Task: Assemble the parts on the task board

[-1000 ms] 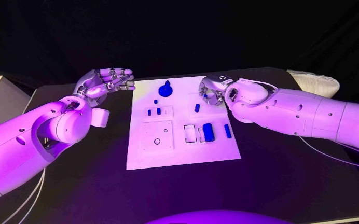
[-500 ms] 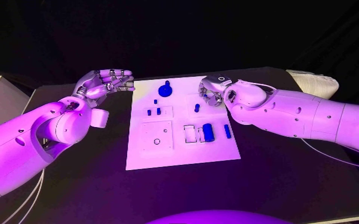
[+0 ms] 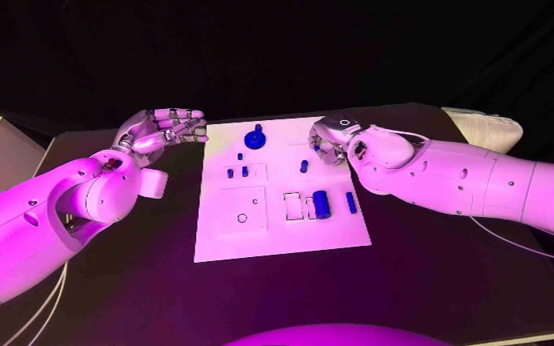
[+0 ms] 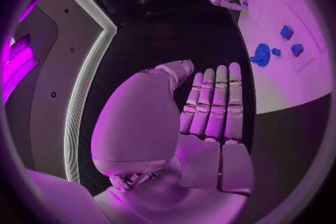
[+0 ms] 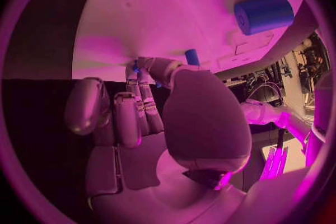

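Task board: white plate at frame centre on the black counter, blue parts lying on it as a second ago. Left robot hand, left of the board: fingers together, holding nothing. Right robot hand, at the board's upper right edge, barely shifted; whether it pinches a part, cannot tell, so assembly looks hardly begun

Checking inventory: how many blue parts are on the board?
7: round part at the far edge, dot, two blocks nearer; peg mid-board; cylinder and bar right. The right hand may hide others.
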You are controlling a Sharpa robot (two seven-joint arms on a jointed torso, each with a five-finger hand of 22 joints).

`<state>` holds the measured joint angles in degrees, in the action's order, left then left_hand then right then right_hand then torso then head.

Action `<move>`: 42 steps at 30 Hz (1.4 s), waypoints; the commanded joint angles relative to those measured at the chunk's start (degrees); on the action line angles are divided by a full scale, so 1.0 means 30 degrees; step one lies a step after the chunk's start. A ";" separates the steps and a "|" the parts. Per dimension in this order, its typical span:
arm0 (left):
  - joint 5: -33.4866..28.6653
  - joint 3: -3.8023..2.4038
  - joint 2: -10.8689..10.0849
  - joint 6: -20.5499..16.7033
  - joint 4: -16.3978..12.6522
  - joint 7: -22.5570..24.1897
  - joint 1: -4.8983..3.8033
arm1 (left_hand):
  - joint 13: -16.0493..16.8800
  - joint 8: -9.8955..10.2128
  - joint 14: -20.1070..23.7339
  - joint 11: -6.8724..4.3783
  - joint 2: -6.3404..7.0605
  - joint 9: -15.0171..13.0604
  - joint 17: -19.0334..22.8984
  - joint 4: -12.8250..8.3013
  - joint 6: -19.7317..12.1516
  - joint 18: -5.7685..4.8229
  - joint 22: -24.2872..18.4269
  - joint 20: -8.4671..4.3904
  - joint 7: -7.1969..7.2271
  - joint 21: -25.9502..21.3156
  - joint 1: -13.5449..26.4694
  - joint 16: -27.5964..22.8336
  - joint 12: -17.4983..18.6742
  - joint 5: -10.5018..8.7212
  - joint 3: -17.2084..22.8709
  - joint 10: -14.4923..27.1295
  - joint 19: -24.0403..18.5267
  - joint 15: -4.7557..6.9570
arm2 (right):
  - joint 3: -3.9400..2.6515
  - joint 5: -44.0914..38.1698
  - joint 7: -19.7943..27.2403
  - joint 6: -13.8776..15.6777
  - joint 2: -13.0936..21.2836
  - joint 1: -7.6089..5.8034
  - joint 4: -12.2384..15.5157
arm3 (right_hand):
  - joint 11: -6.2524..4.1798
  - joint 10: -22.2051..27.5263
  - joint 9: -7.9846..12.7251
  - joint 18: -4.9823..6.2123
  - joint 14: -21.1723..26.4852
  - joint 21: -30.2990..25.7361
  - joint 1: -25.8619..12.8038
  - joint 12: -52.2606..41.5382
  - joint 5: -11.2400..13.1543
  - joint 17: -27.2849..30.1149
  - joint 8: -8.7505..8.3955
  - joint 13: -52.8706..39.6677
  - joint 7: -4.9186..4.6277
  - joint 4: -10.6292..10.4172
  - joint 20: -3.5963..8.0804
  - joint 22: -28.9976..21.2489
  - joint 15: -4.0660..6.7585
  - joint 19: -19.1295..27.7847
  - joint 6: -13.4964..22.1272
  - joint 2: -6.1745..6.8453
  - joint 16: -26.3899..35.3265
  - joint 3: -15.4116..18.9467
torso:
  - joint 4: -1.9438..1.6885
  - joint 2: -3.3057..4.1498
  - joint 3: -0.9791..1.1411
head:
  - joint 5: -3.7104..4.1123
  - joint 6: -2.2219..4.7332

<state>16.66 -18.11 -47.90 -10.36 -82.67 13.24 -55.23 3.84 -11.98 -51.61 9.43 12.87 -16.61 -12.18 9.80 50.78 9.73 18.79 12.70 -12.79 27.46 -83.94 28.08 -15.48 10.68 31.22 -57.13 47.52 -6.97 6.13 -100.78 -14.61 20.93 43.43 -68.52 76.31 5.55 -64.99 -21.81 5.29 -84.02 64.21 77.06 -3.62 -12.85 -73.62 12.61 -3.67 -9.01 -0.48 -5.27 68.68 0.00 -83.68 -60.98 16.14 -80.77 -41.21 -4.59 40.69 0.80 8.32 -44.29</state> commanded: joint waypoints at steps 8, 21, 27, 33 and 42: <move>0.0127 -0.0018 -0.0001 0.0069 -0.0038 -0.0022 0.0026 | -0.0003 0.0051 -0.0050 0.0113 0.0032 0.0024 -0.0016 -0.0018 -0.0048 0.0182 -0.0014 -0.0004 -0.0097 -0.0075 0.0032 -0.0100 0.0120 -0.0034 -0.0109 0.0065 0.0087 -0.0077 | 0.0020 -0.0419 -0.0199 0.0157 0.0077 0.0049 0.0127 | -0.0020 0.0003 0.0003 0.0068 -0.0823 -0.0094 0.0005 -0.0022 0.0155 0.0005 -0.0112 -0.0018 0.0059 0.0079 -0.0039 -0.0004 -0.0083 0.0075 0.0107 0.0064 0.0063 0.0032 | -0.0026 0.0000 -0.0029 | 0.0050 0.0011; 0.0128 -0.0018 -0.0018 0.0084 -0.0023 -0.0042 0.0033 | 0.0002 0.0049 -0.0056 0.0116 0.0012 0.0033 -0.0034 0.0002 -0.0057 0.0186 -0.0056 0.0006 -0.0099 -0.0132 0.0033 -0.0139 0.0127 -0.0036 -0.0124 0.0074 0.0107 -0.0083 | 0.0019 -0.0091 -0.0211 0.0622 0.0020 0.0081 0.0247 | -0.0673 -0.2364 -0.0287 -0.0102 -0.0926 0.0894 0.0014 -0.0727 0.0308 -0.0214 0.0237 -0.0459 0.0532 -0.0150 0.0313 0.0839 0.0413 -0.0270 -0.0664 -0.1157 -0.0121 0.0014 | -0.0015 0.0001 -0.0030 | 0.0057 -0.0046; 0.0128 -0.0018 -0.0033 0.0071 -0.0004 -0.0057 0.0036 | 0.0002 0.0049 -0.0056 0.0116 0.0012 0.0033 -0.0034 0.0002 -0.0057 0.0186 -0.0056 0.0006 -0.0099 -0.0132 0.0033 -0.0139 0.0127 -0.0036 -0.0124 0.0074 0.0107 -0.0083 | 0.0018 -0.0386 -0.0670 0.1015 0.0024 0.0087 0.0232 | -0.0799 -0.2790 -0.0461 -0.0174 -0.0976 0.1206 0.0385 -0.0693 0.1607 -0.0346 0.0348 -0.0577 0.0621 0.0110 0.0462 0.1118 0.0538 -0.0371 -0.0720 -0.1699 -0.0225 -0.0323 | -0.0030 0.0003 -0.0015 | 0.0059 -0.0069; 0.0128 -0.0018 -0.0038 0.0054 0.0016 -0.0057 0.0045 | 0.0002 0.0049 -0.0056 0.0116 0.0012 0.0033 -0.0034 0.0002 -0.0057 0.0186 -0.0056 0.0006 -0.0099 -0.0132 0.0033 -0.0139 0.0127 -0.0036 -0.0124 0.0074 0.0107 -0.0083 | 0.0014 -0.0636 -0.0903 0.1467 0.0072 0.0090 0.0288 | -0.0803 -0.2883 -0.0550 -0.0190 -0.0977 0.1251 0.0447 -0.0559 0.2297 -0.0332 0.0365 -0.0640 0.0622 0.0252 0.0485 0.1183 0.0542 -0.0380 -0.0700 -0.1782 -0.0229 -0.0558 | -0.0003 -0.0007 -0.0006 | 0.0012 -0.0071; 0.0128 -0.0018 -0.0055 0.0020 0.0056 -0.0065 0.0069 | 0.0002 0.0049 -0.0056 0.0116 0.0012 0.0033 -0.0034 0.0002 -0.0057 0.0186 -0.0056 0.0006 -0.0099 -0.0132 0.0033 -0.0139 0.0127 -0.0036 -0.0124 0.0074 0.0107 -0.0083 | -0.0052 -0.0728 -0.0677 0.1934 0.0394 0.0063 0.0800 | -0.0800 -0.2901 -0.0573 -0.0207 -0.0985 0.1325 0.0447 -0.0522 0.2479 -0.0368 0.0371 -0.0655 0.0619 0.0271 0.0486 0.1251 0.0542 -0.0397 -0.0700 -0.1798 -0.0252 -0.0604 | 0.0013 -0.0018 -0.0011 | 0.0006 -0.0051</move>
<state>16.89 -18.11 -48.08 -10.36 -82.46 12.80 -55.07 3.84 -11.98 -51.61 9.43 12.87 -16.56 -12.23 9.80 50.79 9.73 18.68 12.70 -12.79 27.46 -83.94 27.87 -15.48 10.68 31.22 -57.14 47.52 -6.97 6.09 -101.69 -16.35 24.96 44.48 -68.19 78.50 5.14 -71.15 -23.47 5.30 -83.84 68.00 77.45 -5.24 -5.53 -74.71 13.41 -4.61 -7.16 0.32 -4.09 72.41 1.24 -84.01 -62.85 12.12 -81.33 -42.65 -4.58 40.64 0.76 8.36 -44.45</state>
